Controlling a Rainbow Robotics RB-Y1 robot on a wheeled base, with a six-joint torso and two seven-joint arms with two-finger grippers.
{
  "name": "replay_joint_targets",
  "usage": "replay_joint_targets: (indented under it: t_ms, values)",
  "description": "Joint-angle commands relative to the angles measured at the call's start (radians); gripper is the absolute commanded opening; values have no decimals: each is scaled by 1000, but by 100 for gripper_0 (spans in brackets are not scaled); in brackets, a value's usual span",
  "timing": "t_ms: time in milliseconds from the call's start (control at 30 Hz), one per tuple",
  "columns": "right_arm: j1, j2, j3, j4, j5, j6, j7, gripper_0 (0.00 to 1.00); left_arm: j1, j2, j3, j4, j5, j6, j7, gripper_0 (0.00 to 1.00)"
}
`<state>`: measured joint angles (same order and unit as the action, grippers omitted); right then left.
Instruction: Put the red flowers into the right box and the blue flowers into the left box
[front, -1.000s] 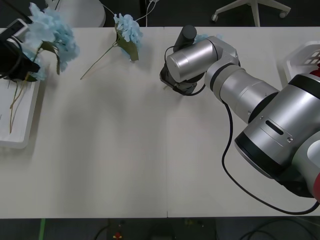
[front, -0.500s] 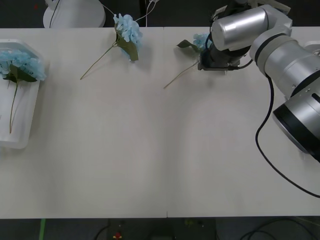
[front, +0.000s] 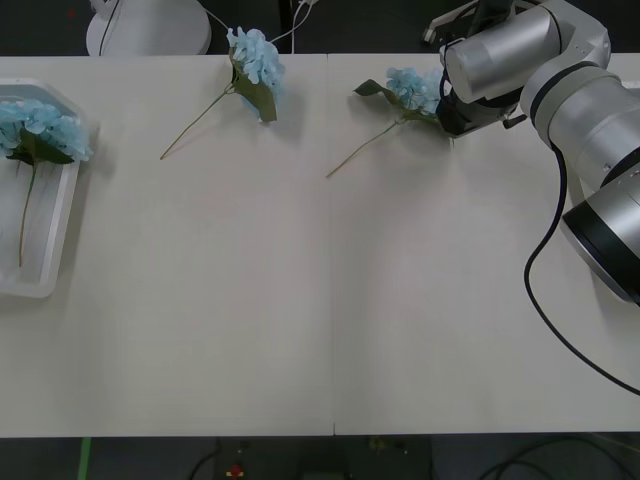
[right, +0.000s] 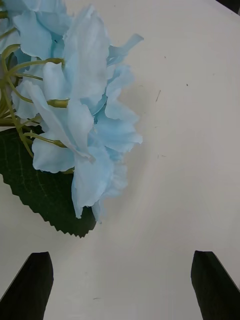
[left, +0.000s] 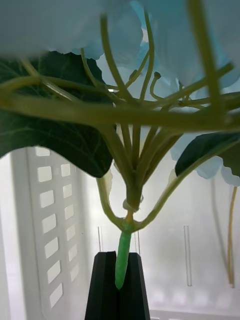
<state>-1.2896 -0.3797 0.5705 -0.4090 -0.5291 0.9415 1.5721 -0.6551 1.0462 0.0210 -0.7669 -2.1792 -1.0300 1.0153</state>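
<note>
Front view: one blue flower (front: 40, 130) in left box (front: 50, 270), two on table; left gripper (left: 119, 285) clamps another stem, probably over that box; right gripper (right: 120, 280) open.

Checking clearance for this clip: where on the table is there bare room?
The table is bare from the near edge up to the two loose blue flowers. It is crowded at the far right by the right gripper, and at the left box.
</note>
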Motion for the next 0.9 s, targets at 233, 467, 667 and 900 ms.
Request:
replay_joint_targets:
  t_ms: [233,467,667,900]
  values:
    - [-30,50,-12,21,28,-67,55,78,-6,25,-121,1,30,76,98,100]
    - [-27,82,-12,64,34,-135,60,78,-6,25,23,-26,56,-22,-24,100]
    - [-13,94,-11,72,55,-145,75,62,-6,25,183,-121,99,-245,-205,100]
    - [1,97,-8,72,61,-167,80,51,-4,25,157,-290,295,-372,-389,100]
